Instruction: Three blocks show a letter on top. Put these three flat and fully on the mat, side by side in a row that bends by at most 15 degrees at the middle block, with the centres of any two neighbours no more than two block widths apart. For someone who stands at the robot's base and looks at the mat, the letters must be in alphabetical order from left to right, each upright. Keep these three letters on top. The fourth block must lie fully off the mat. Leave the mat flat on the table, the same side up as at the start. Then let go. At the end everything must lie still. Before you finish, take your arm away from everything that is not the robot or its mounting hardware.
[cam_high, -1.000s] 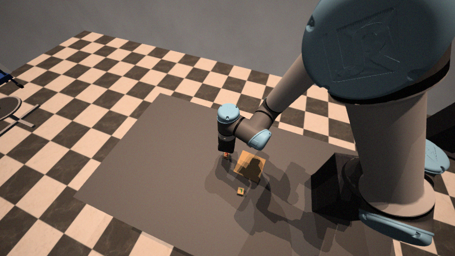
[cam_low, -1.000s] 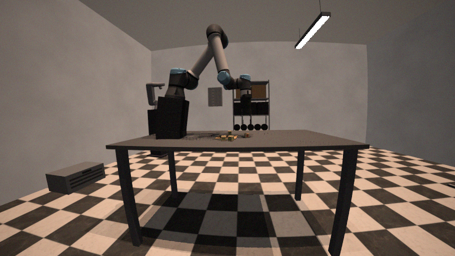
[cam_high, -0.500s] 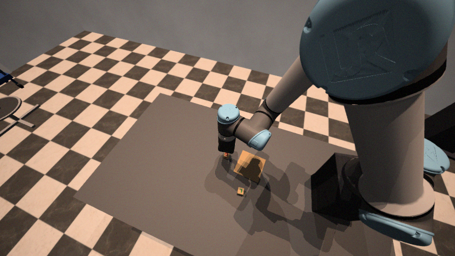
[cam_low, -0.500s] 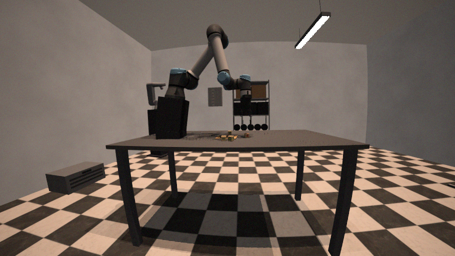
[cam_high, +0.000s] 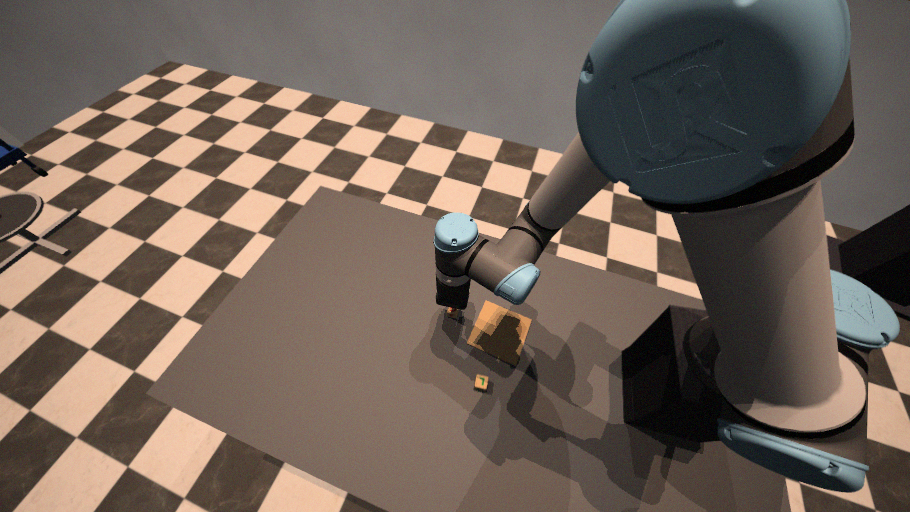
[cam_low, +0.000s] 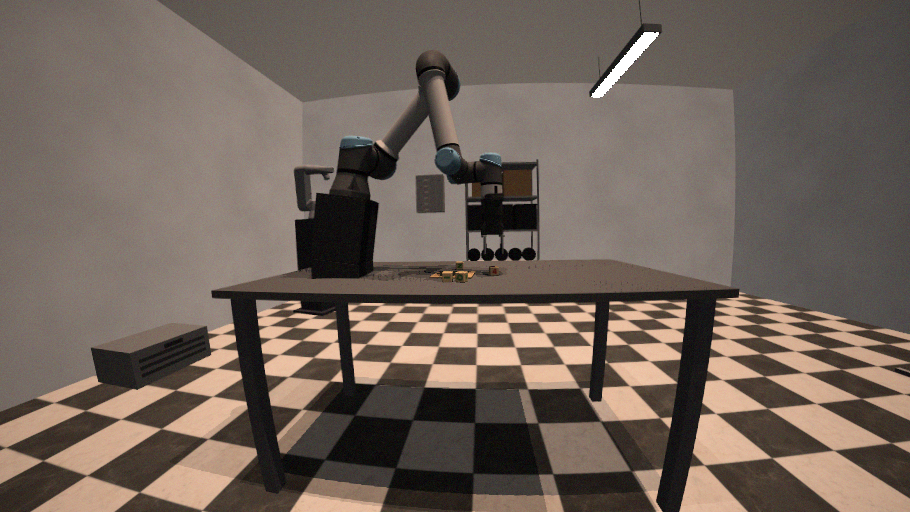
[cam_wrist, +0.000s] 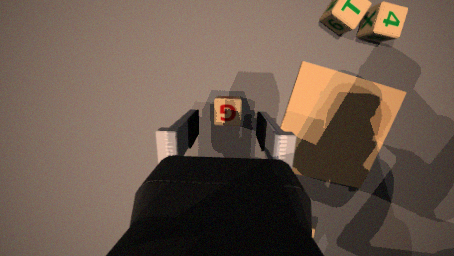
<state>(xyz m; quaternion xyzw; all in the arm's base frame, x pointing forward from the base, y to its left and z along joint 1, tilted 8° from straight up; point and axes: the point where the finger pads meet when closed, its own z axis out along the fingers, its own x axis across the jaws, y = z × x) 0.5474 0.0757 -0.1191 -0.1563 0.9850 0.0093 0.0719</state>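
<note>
Blocks, four: G (cam_wrist: 228, 111) on table (cam_wrist: 90, 75), below wide-open, empty gripper (cam_wrist: 225, 131); T (cam_wrist: 346, 15) and 4 (cam_wrist: 384, 22) touching, beyond mat; fourth (cam_high: 481, 382) apart. Mat (cam_wrist: 320, 95), one: bare, beside G.

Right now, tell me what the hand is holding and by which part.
Nothing is held. The hand is open above the block with the red G, which lies on the table between the spread fingers, beside the mat.
</note>
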